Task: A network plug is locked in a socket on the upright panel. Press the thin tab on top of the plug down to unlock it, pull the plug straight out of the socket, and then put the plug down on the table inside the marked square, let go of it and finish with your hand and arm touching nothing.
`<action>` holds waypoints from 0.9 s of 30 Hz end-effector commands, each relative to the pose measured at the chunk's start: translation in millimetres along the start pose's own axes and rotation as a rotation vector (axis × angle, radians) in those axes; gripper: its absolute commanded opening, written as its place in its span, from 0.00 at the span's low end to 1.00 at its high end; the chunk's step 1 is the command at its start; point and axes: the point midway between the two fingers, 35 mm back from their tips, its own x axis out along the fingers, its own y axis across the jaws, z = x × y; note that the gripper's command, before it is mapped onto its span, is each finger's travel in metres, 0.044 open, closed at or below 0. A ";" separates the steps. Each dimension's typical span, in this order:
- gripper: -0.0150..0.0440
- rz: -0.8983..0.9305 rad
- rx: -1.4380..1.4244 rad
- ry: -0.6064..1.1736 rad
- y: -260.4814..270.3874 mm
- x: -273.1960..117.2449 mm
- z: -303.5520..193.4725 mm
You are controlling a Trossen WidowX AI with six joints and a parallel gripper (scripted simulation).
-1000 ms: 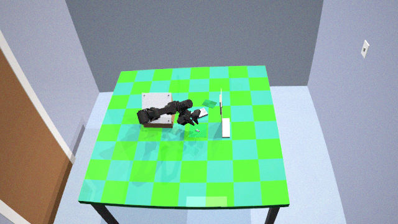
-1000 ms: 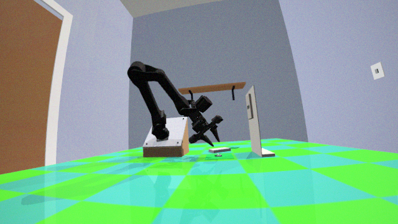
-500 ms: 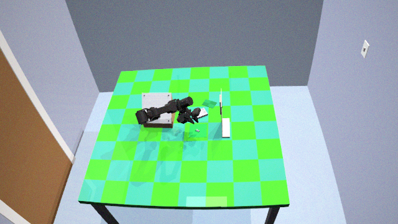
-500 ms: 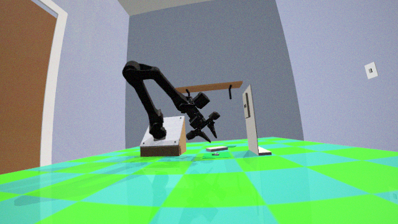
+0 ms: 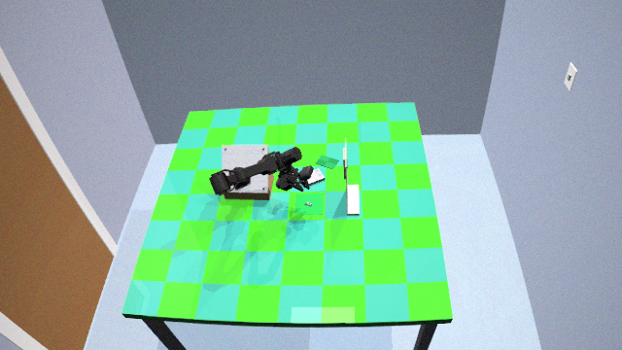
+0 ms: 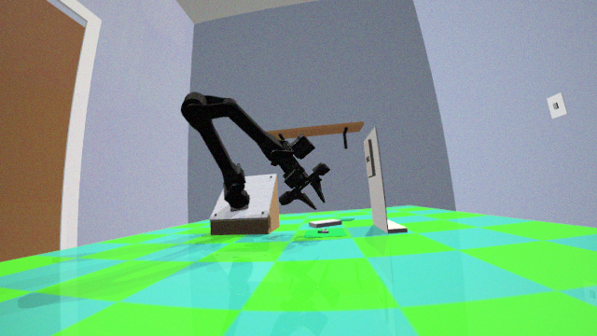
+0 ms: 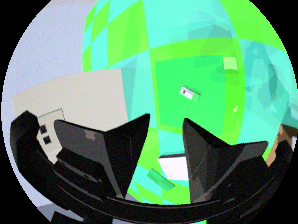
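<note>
The small grey network plug (image 5: pixel 308 204) (image 6: pixel 323 231) (image 7: pixel 189 92) lies on the table inside the marked dark-green square (image 5: pixel 317 210) (image 6: pixel 335 231) (image 7: pixel 206 63). My gripper (image 5: pixel 297 181) (image 6: pixel 316 202) (image 7: pixel 166 120) is open and empty. It hangs above and a little behind the plug, clear of it and of the table, fingers pointing down. The upright white panel (image 5: pixel 345 160) (image 6: pixel 376 187) with its socket (image 6: pixel 370 159) stands to the right of the square, apart from the gripper.
A flat white plate (image 5: pixel 318 176) (image 6: pixel 325 223) lies just beyond the square under the gripper. A dark-green patch (image 5: pixel 328 161) lies further back. The arm's wedge-shaped base block (image 5: pixel 245 157) (image 6: pixel 252 205) stands to the left. A wooden shelf (image 6: pixel 317 130) hangs on the back wall.
</note>
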 end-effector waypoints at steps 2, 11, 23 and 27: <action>0.52 0.008 0.010 -0.002 6.0 -5.7 0.5; 0.52 0.010 0.009 -0.004 10.3 -14.1 1.4; 0.52 0.015 0.008 -0.007 15.9 -26.0 3.6; 0.52 0.017 0.007 -0.009 17.7 -30.1 4.6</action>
